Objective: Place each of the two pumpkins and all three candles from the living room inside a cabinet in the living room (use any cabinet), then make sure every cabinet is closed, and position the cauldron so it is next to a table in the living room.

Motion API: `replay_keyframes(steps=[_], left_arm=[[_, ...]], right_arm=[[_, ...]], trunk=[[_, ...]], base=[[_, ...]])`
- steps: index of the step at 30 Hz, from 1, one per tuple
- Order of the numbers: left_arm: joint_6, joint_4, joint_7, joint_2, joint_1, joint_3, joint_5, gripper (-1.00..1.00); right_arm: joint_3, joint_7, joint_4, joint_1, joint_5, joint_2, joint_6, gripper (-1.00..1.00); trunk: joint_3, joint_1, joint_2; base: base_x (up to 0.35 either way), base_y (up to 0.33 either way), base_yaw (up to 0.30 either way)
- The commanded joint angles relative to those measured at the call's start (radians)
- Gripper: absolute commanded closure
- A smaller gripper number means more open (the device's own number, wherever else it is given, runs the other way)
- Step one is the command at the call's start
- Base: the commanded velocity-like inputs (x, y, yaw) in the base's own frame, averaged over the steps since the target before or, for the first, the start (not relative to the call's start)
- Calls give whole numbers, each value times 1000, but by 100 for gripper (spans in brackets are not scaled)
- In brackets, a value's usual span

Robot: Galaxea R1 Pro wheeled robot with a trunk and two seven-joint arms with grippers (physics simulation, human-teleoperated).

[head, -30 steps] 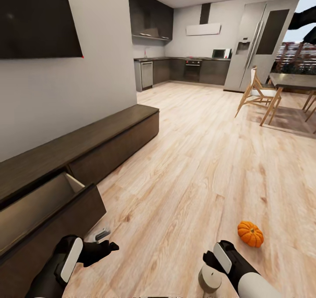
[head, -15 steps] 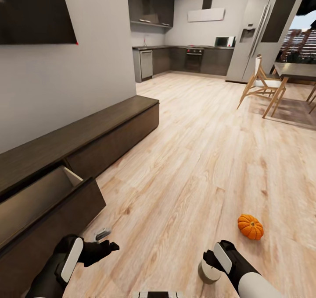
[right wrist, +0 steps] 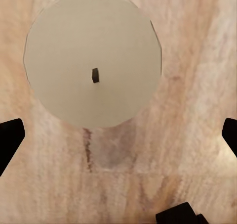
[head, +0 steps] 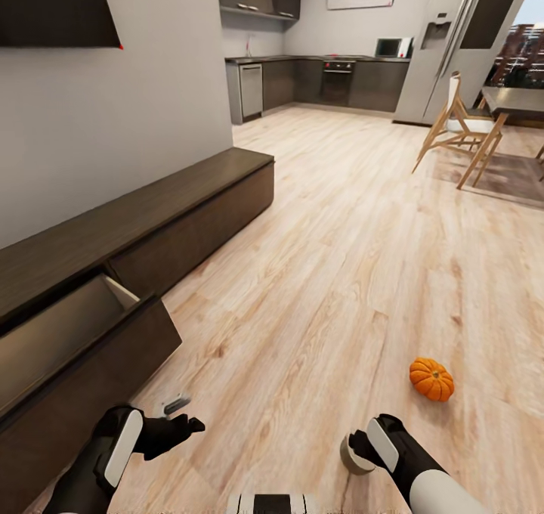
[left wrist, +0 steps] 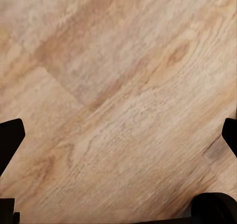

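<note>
Light wood plank floor [head: 340, 257] carries everything here. Long low dark-brown wood cabinet [head: 174, 212] runs along the grey wall; its near drawer [head: 75, 348] is pulled out, pale beige inside showing, likely left open to receive the items.

Squat olive-grey candle [right wrist: 94, 61] stands upright on the floor directly under the right gripper [right wrist: 118, 135]. The right wrist view looks straight down on its round top and dark wick; the gripper's dark finger tips sit at the frame edges, spread wide, nothing between them, so it is open and holding nothing. In the head view the candle [head: 353, 453] is partly hidden by the right gripper [head: 363, 447], which is just beside or above it; contact cannot be told. Judged step: lining up for a top-down grab of the candle.

Small round bright-orange pumpkin [head: 431, 379] lies on the floor near the right arm, on the side away from the cabinet, apart from the candle and untouched.

Left gripper [head: 177, 417] hangs low over bare floor near the open drawer front; the left wrist view shows its gripper [left wrist: 118, 135] with tips wide apart over plain planks, empty.

Pumpkin and candle are both outside the cabinet; that part of the task is not done.
</note>
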Motion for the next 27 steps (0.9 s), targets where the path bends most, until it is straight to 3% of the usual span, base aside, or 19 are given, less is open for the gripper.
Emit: replay_keyframes(steps=[1, 16, 27], left_arm=[[0, 0, 0, 0, 0, 0, 0, -100], [0, 0, 0, -2, 0, -1, 0, -100], [0, 0, 0, -1, 0, -1, 0, -100]], right_arm=[[0, 0, 0, 0, 0, 0, -2, -100], [2, 1, -2, 0, 0, 6, -41, -100], [2, 2, 0, 0, -1, 9, -42, -100]], trunk=[[-4, 0, 0], [-62, 7, -4], [-62, 7, -4]], base=[[0, 0, 0], [0, 0, 0], [23, 14, 0]])
